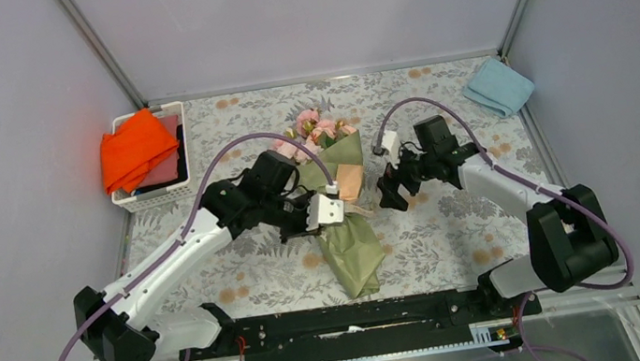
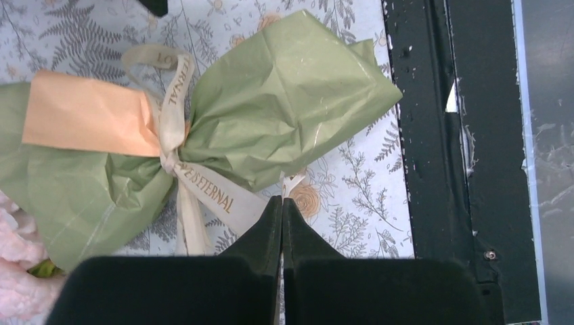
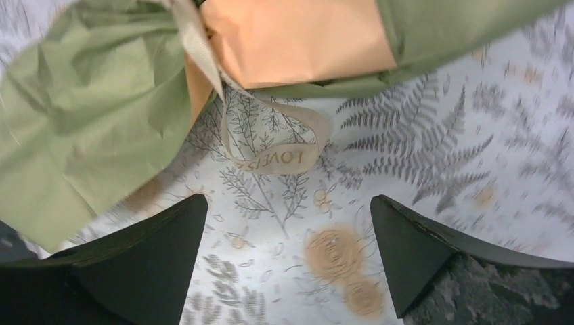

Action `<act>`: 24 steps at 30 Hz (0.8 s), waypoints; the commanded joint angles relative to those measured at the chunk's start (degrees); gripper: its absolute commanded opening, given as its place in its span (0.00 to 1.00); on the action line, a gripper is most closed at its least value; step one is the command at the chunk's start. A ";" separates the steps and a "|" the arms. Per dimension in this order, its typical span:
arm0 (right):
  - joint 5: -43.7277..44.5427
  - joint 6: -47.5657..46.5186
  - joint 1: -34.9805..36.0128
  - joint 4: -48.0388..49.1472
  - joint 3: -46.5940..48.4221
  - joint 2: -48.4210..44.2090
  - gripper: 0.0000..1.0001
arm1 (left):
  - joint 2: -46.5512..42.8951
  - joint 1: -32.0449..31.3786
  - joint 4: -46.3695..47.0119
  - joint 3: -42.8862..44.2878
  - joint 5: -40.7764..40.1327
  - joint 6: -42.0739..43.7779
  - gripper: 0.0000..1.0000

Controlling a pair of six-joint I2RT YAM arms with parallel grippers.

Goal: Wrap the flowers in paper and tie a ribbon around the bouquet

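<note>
Bouquet [image 1: 351, 250] lies at the middle of the fern-print table [image 1: 454, 218], blooms [image 1: 314, 129] at its far end. Closed, the left gripper [image 2: 281, 202] pinches a tail of the ribbon [image 2: 210, 193] beside the cinched waist; the right gripper [image 3: 288, 202], jaws wide apart, hovers over the ribbon's loop near the peach flap [image 3: 298, 40].

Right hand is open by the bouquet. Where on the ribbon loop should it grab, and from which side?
Take the ribbon at its free loop's outer bend, the part lying clear of the bouquet. Come in at a slant from the right with the right hand, one finger inside the loop and one outside. The band seems to lie flat there.
</note>
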 commanded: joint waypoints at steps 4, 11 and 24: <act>-6.84 -29.94 2.89 2.76 -1.98 4.92 1.00 | -1.92 2.01 4.15 -3.55 3.01 0.74 0.00; -0.47 -31.84 8.17 5.94 -0.81 11.62 1.00 | -2.89 2.68 5.69 -5.27 3.78 -0.19 0.00; 2.64 -36.34 9.48 2.51 2.88 16.33 0.91 | -4.01 2.98 2.59 -4.24 6.19 0.70 0.00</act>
